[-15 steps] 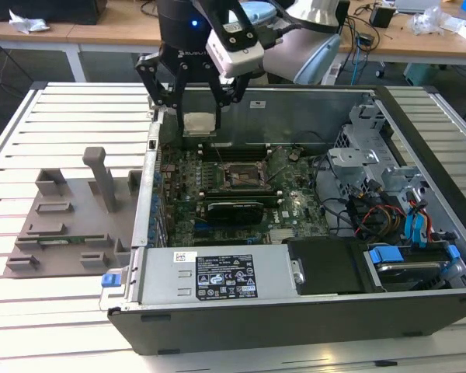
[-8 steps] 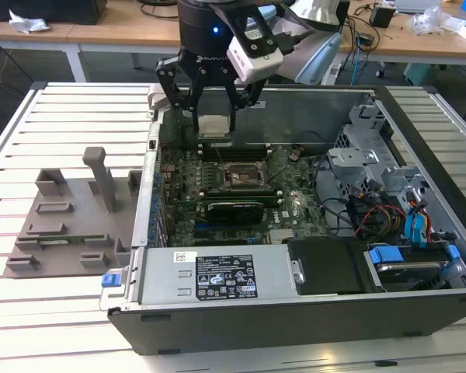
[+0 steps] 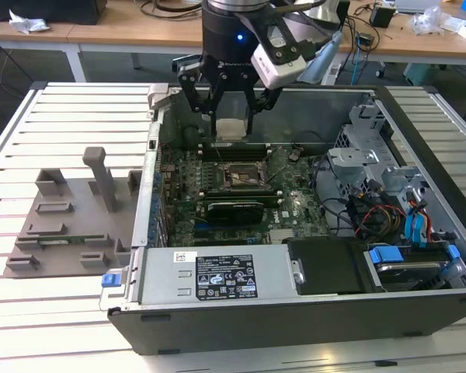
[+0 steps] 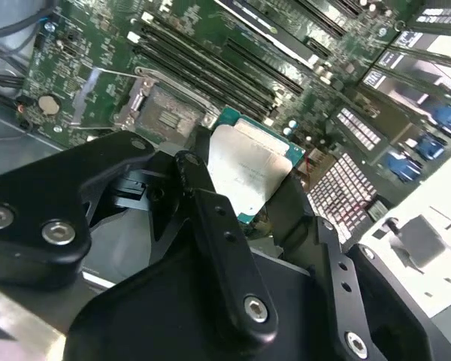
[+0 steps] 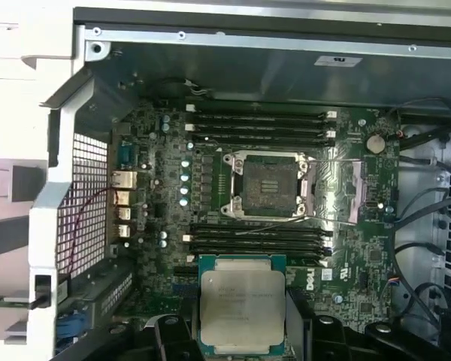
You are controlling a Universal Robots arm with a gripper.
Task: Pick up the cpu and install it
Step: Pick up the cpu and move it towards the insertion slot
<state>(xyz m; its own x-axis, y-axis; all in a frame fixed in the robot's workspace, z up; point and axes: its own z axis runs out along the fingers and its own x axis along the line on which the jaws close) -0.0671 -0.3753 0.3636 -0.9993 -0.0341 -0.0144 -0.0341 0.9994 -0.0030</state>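
cpu (image 3: 231, 129) is clamped in the hand (image 3: 231, 118), fingers (image 4: 210, 218) on two opposite edges, metal plate toward the wrist cameras. It hangs above the open computer case (image 3: 295, 315), clear of the board and not in the socket (image 3: 239, 177); can't tell which part of the board lies straight below it. In the first wrist view the cpu (image 5: 243, 304) has its near edge cut off by the hand's black links; in the second wrist view those links cover one side of the cpu (image 4: 252, 169). Socket (image 5: 267, 186) is open and bare, cover plate (image 5: 353, 188) flipped aside, memory slots (image 5: 259, 124) on two sides. Inside the case: green motherboard (image 3: 295, 206), black expansion card (image 3: 231, 208) beside the socket, power supply box (image 3: 217, 276) along the near wall, drive cage (image 3: 357, 155) with blue tabs and cables at the exterior view's right. The power supply's white label and the faint marks on the cpu plate are illegible. Grey fixture tray (image 3: 70, 225) sits on the slatted tabletop (image 3: 62, 326) at the exterior view's left.
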